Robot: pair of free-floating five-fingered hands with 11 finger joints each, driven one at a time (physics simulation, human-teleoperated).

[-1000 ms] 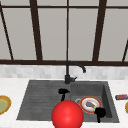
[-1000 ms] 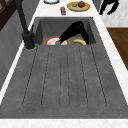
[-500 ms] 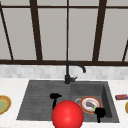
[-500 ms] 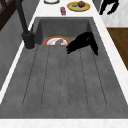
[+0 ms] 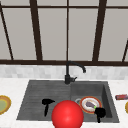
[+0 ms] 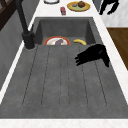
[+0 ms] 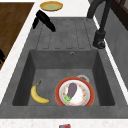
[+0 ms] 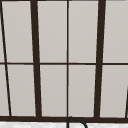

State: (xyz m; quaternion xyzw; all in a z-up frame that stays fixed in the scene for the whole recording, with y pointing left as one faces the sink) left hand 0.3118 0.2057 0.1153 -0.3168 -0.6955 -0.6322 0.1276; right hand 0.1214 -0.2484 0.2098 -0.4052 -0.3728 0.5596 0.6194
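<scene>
The dark sink (image 5: pixel 35 100) has a ribbed drainboard at left and a basin at right – the basin holds a red-rimmed plate (image 7: pixel 75 93) carrying an eggplant (image 7: pixel 72 89), with a banana (image 7: pixel 37 94) beside it. The left hand (image 6: pixel 93 55) hovers over the drainboard, fingers relaxed, holding nothing. The right hand (image 5: pixel 100 112) hangs near the basin's front corner; I cannot tell its fingers.

Landmark: sink basin (image 7: pixel 72 62).
In basin: plate (image 7: pixel 74 91) bearing eggplant (image 7: pixel 72 89); banana (image 7: pixel 38 95) just beside plate, toward front edge.
Left of basin: drainboard (image 6: pixel 65 80), left hand (image 5: pixel 47 103) above it.
Behind basin, at drainboard junction: faucet (image 5: pixel 68 75).
Out in front of counter, off basin's front right corner: right hand (image 5: pixel 100 112).
Far left on counter: second plate (image 5: pixel 3 104).
</scene>
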